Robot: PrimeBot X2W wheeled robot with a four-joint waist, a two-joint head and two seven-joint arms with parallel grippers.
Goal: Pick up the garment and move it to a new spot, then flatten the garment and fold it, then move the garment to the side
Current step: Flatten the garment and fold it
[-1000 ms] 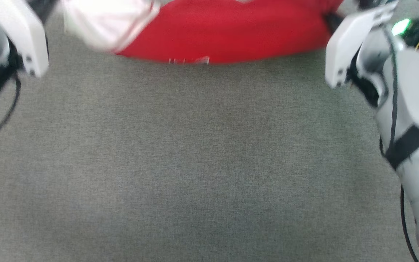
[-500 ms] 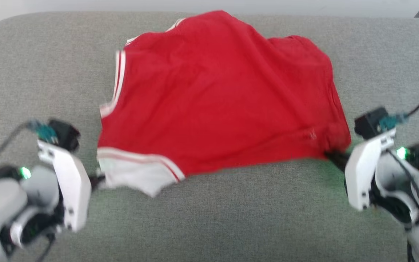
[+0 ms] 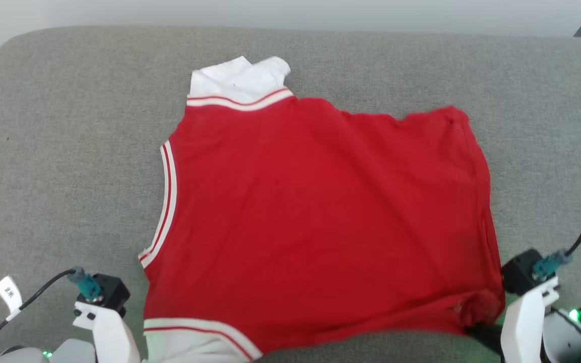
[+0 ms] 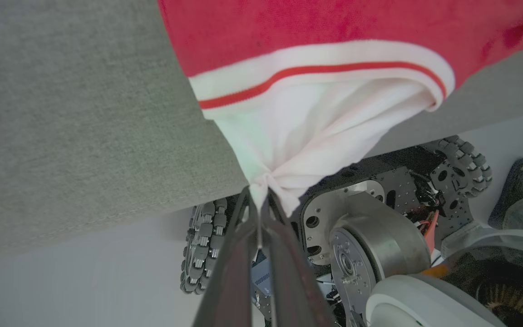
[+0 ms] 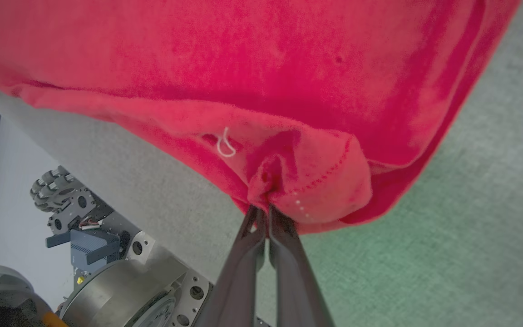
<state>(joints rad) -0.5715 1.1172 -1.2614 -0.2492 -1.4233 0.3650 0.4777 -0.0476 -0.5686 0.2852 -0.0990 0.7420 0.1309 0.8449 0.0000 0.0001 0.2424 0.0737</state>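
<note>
The red shirt [image 3: 321, 217] lies spread on the grey table [image 3: 68, 126], back side up, with no lettering showing. Its length runs across the robot: the neck opening, edged with striped trim [image 3: 167, 201], points to the robot's left, and the bottom hem points to its right. One white sleeve [image 3: 240, 78] sits bunched at the far edge, and the other sleeve [image 4: 307, 131] hangs at the near edge. The shirt is a soft knit, mostly smooth, with a few shallow creases running towards the near right corner. Its bands are ribbed white with a thin red line. The table cover is a coarse woven cloth with rounded corners. The left claw [image 4: 259, 200] is squeezed tight on the tip of the near sleeve, gathering the white cloth into a small knot just past the table's near edge. The right claw [image 5: 263, 211] is pinched together on the near hem corner [image 5: 316, 181], where the stitched edge puckers around its fingers, beside a small loop of white thread [image 5: 225, 147]
</note>
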